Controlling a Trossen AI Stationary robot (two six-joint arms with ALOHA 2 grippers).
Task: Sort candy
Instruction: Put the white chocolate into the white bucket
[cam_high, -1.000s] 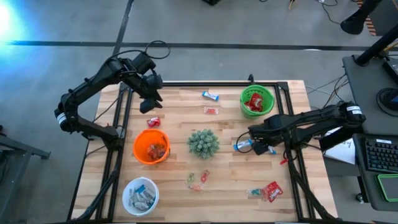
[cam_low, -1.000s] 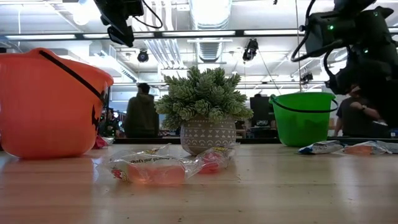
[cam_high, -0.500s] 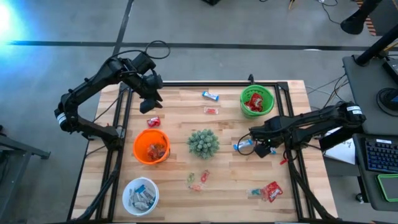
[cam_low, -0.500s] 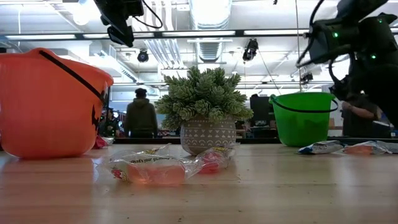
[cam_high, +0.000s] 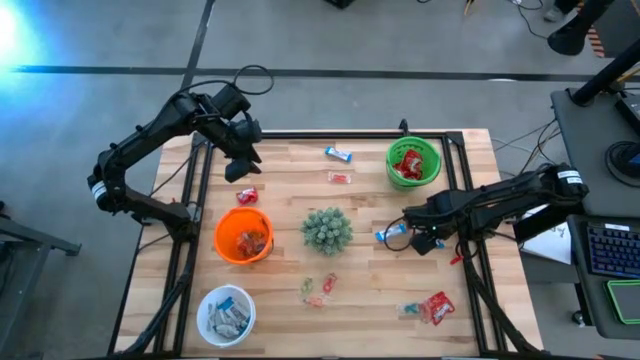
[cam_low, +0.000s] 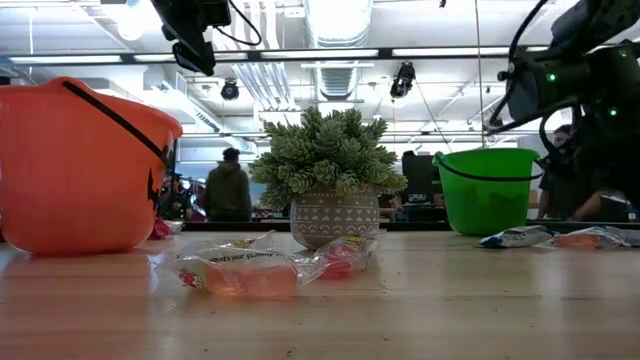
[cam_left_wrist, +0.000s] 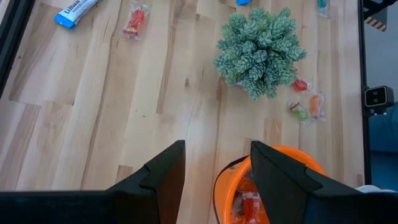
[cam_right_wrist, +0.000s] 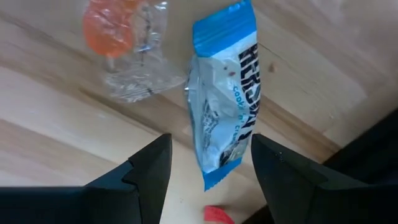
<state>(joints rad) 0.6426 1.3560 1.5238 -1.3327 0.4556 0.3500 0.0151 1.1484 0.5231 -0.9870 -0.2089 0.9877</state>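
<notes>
Blue-and-white Hershey's bar (cam_right_wrist: 225, 93) lying on wood at three o'clock of the plant (cam_high: 327, 229), lengthwise between the right gripper's (cam_high: 421, 240) spread, empty fingers; left gripper (cam_high: 243, 166) idling far off, open.

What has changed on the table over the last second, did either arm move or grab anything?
Only the right arm shifted slightly: its right gripper eased a little lower over the blue-and-white bar beside the plant, jaws open, nothing grabbed or dropped. In the room behind, a person walked a few steps. The left gripper stayed hovering open beyond the orange bowl, and all candy and bowls lie as before.
</notes>
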